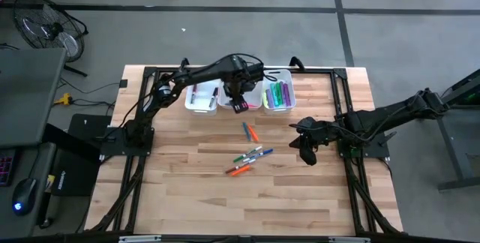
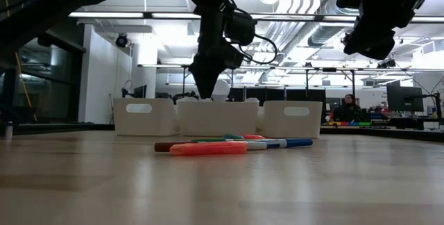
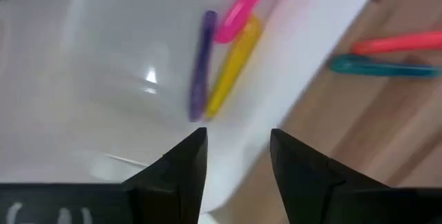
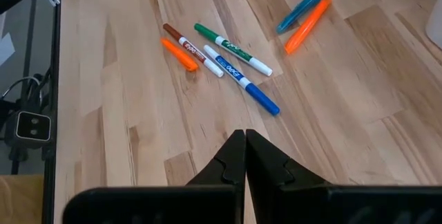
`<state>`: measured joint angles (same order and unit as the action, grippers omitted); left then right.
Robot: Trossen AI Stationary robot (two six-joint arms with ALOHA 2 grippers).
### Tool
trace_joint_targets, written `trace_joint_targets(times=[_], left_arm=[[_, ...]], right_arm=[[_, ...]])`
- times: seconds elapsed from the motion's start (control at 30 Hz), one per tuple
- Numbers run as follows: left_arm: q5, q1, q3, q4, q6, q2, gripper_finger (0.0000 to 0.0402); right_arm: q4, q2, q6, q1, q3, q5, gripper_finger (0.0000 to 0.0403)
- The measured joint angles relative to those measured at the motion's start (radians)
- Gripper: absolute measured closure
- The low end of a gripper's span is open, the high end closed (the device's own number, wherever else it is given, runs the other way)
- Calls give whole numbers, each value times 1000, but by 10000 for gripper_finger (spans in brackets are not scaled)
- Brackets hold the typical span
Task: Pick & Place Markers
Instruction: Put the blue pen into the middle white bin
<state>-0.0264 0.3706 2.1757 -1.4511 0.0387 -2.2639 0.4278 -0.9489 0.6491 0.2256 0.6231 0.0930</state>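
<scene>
Several markers lie flat on the wooden table: a teal and an orange one point(image 1: 250, 131), a mixed group point(image 1: 252, 154) and an orange one point(image 1: 240, 170). My left gripper point(image 3: 238, 144) is open and points down over the middle white bin point(image 3: 103, 58), above its wall, with nothing between its fingers. On that bin's floor lie a purple marker point(image 3: 201, 65), a yellow marker point(image 3: 235, 65) and a pink marker point(image 3: 242, 6). My right gripper point(image 4: 245, 141) is shut, holds nothing, and hangs above the table's right part point(image 1: 306, 153), short of the loose markers point(image 4: 228, 58).
Three white bins stand in a row at the table's far side: a left bin point(image 1: 201, 97), the middle one point(image 1: 229, 106) under my left arm, and a right bin point(image 1: 277, 95) holding several coloured markers. Bare wood spreads toward the near edge point(image 1: 247, 205).
</scene>
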Motion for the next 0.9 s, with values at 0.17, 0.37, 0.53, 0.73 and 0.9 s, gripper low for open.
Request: trace_joint_targets(times=[0.17, 0.37, 0.53, 0.73, 0.9], left_arm=[[39, -26, 0, -23, 113, 0, 248], [39, -96, 0, -25, 335, 0, 248], [40, -169, 0, -9, 526, 0, 247], [43, -241, 0, 50, 816, 0, 247], [-1, -276, 0, 95, 1032, 1, 247]], right_arm=[[8, 0, -21, 0, 0, -25, 402], [63, 0, -25, 0, 0, -29, 402], [108, 0, -25, 0, 0, -30, 402], [147, 0, -21, 0, 0, -30, 402], [210, 0, -18, 0, 0, -32, 402]])
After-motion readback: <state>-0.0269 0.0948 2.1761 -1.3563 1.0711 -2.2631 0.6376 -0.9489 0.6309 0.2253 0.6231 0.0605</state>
